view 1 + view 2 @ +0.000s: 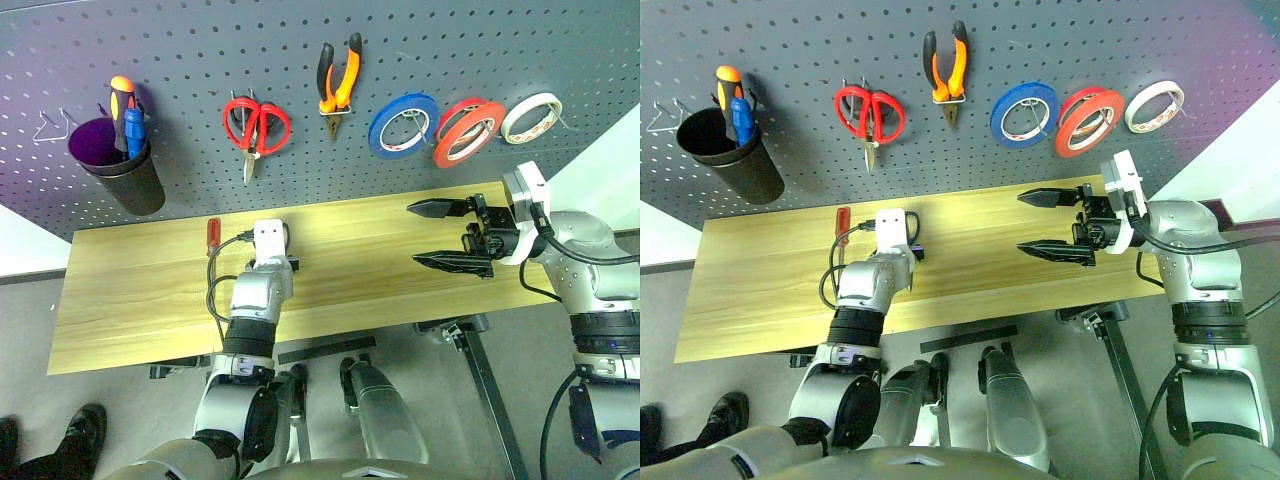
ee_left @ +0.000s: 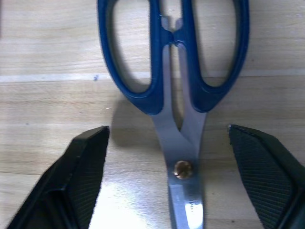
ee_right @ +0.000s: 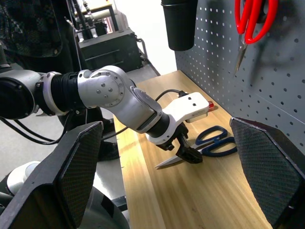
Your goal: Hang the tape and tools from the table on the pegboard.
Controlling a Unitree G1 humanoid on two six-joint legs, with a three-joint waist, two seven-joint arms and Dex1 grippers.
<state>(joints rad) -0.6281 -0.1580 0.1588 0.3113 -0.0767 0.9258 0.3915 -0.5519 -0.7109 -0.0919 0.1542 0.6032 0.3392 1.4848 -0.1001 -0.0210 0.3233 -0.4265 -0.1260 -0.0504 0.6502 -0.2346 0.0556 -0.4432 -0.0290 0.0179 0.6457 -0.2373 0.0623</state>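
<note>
Scissors [image 2: 178,95], blue plastic loops, steel blades, flat on wood-grain table [image 2: 47,47]; both grippers' ribbed black jaws wide, empty.

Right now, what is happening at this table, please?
The robot is hanging tools on the pegboard. Pliers and red-orange tape already hang there. The left gripper sits over blue-handled scissors lying flat on the table, fingers open either side. A red-handled screwdriver lies nearby. The right gripper waits open above the table.

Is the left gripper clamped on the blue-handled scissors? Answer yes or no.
No: left gripper fingers stand apart either side of the scissors, which lie flat on the table.
</note>
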